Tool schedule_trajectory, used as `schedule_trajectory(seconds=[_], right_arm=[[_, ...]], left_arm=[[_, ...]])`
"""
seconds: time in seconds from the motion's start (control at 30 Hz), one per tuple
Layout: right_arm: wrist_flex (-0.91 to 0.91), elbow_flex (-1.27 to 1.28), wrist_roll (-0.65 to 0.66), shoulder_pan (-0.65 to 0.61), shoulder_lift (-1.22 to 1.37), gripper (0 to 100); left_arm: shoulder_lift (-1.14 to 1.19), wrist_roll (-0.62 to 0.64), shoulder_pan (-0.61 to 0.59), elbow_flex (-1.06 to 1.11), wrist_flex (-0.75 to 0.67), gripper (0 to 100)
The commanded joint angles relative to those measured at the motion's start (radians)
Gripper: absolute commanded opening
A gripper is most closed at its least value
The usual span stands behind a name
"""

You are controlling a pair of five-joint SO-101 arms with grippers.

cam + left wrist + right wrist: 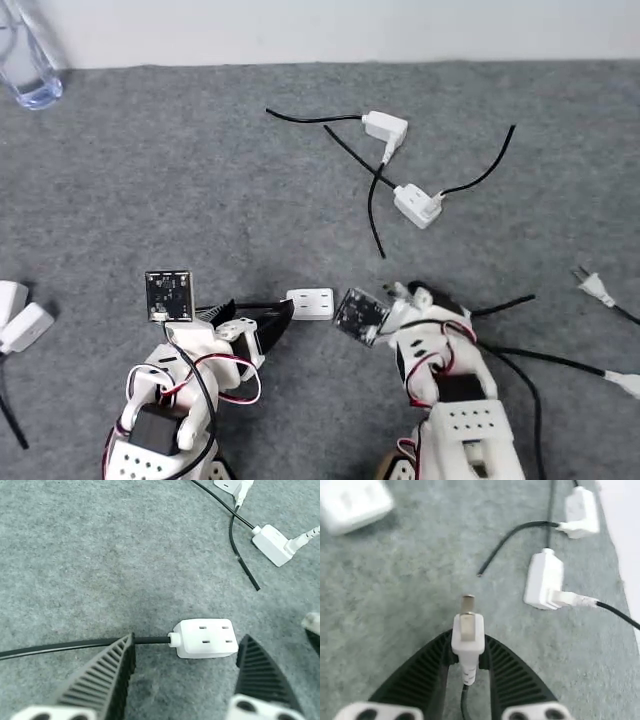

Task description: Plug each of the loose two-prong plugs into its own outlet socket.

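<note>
Left gripper [189,640]: fingers spread wide, with a white outlet socket [205,639] lying flat, slots up, between the fingertips on the grey carpet [75,555], near centre. Just right of it, the right gripper [468,645] is clamped on a two-prong plug [468,632], prongs clear of the socket. Farther off, a far socket [385,127] and a second socket [415,205] each carry a plug. A loose plug [595,286] lies at the right edge.
</note>
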Motion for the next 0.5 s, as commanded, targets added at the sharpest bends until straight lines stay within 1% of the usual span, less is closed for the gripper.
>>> schedule_trajectory(seconds=[0.0,0.03,0.13,0.17,0.2,0.33,0.47], right_arm=[[-0.039,0.020,0.026,0.007,-0.016,2.4],[-0.022,0.020,0.028,0.010,-0.015,5.5],[0.024,0.020,0.028,0.024,-0.021,20.6],[0.033,0.020,0.029,0.025,-0.021,24.4],[0.038,0.020,0.029,0.025,-0.021,26.2],[0.114,0.014,0.031,-0.001,-0.021,25.5],[0.262,-0.049,0.031,-0.005,-0.021,25.5]], left_arm=[[-0.002,0.000,0.009,-0.008,0.006,31],[-0.002,0.000,0.009,-0.008,0.006,31],[-0.002,0.000,0.009,-0.008,0.006,31],[-0.002,0.000,0.009,-0.008,0.006,31],[-0.002,0.000,0.009,-0.008,0.006,31],[-0.002,0.000,0.008,-0.008,0.006,31],[-0.002,0.000,0.006,-0.008,0.006,31]])
